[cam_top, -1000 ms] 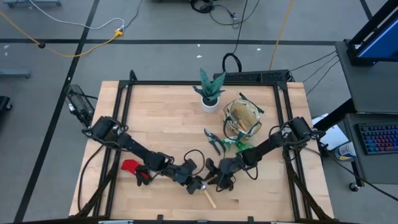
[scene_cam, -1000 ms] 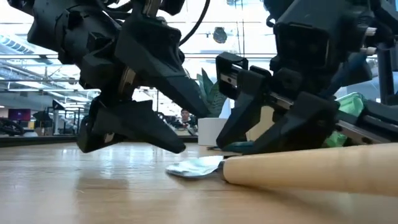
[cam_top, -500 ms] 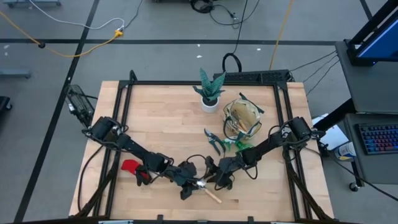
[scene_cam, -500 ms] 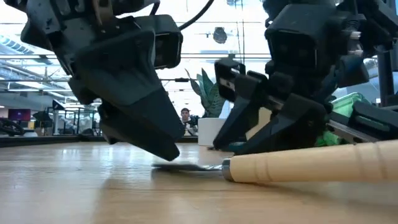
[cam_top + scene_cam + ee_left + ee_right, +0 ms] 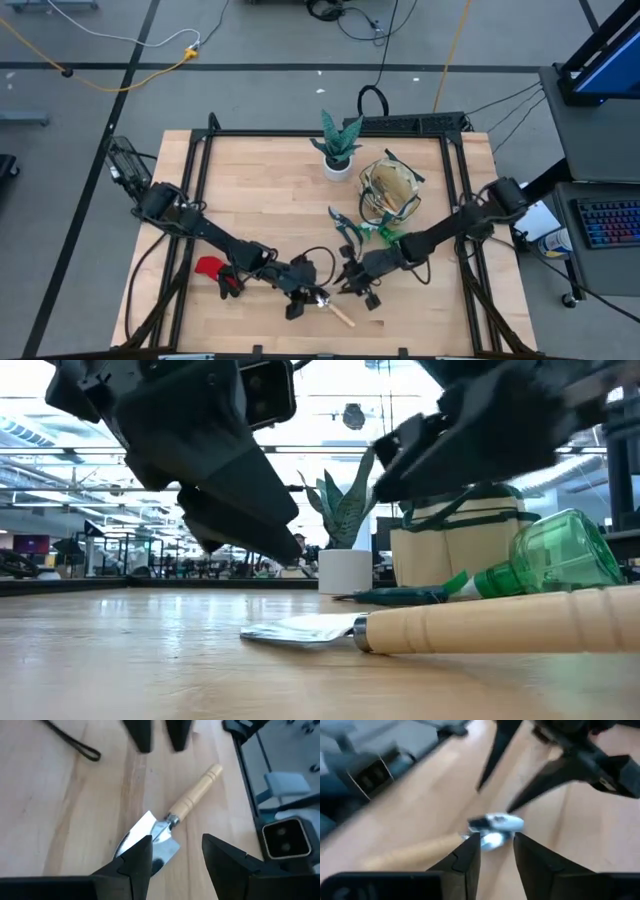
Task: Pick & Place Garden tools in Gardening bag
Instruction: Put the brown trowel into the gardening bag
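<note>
A wooden-handled trowel (image 5: 330, 308) lies flat on the table near the front edge, blade (image 5: 300, 628) toward my left arm, handle (image 5: 500, 622) toward the right. My left gripper (image 5: 300, 298) hovers open just above the blade (image 5: 150, 835); the fingers stand apart over it. My right gripper (image 5: 355, 282) is open and raised above the trowel (image 5: 492, 826) from the right. The beige gardening bag (image 5: 390, 190) stands at the back right with wooden handles sticking out. Dark shears (image 5: 345, 228), a green spray bottle (image 5: 385, 232) and red-and-black gloves (image 5: 215, 272) lie on the table.
A green plant in a white pot (image 5: 338, 155) stands at the far middle, left of the bag. Black frame rails (image 5: 200, 200) run along the table's edges. Bare wood (image 5: 270, 200) lies between the pot and my left arm.
My right gripper has risen well clear of the table and rolled about its own line. My left gripper has also rolled, staying over the blade. The trowel stays on the table; its blade lies flat.
</note>
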You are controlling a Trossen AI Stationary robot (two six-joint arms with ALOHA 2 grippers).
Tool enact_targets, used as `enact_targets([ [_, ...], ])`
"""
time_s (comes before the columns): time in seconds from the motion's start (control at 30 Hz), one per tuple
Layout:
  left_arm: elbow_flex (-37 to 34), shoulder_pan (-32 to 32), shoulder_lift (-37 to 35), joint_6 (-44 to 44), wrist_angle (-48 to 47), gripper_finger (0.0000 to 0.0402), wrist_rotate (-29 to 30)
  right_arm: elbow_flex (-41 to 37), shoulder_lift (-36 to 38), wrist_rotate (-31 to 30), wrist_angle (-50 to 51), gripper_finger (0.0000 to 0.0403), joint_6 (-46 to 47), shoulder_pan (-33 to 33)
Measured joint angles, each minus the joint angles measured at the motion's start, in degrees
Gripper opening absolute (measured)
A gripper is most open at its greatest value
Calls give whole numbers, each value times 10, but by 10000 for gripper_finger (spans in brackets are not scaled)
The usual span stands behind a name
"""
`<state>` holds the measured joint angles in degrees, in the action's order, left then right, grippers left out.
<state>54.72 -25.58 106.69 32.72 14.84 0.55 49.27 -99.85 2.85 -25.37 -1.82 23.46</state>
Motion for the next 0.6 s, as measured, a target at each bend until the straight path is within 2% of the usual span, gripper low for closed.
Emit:
enact_targets([
  [0.2, 0, -4, 0, -140, -1, 177, 45, -1, 6, -17, 5, 156, 75, 54],
  [0.33, 0, 0, 0, -171, 3, 177, 70, -1, 6, -74, 6, 190, 169, 78],
  [0.47, 0, 9, 0, -193, 2, 177, 70, 0, -7, -77, -1, 213, 261, 92],
  [0.6, 0, 15, 0, -228, 3, 177, 70, 0, -31, -105, -2, 219, 315, 104],
])
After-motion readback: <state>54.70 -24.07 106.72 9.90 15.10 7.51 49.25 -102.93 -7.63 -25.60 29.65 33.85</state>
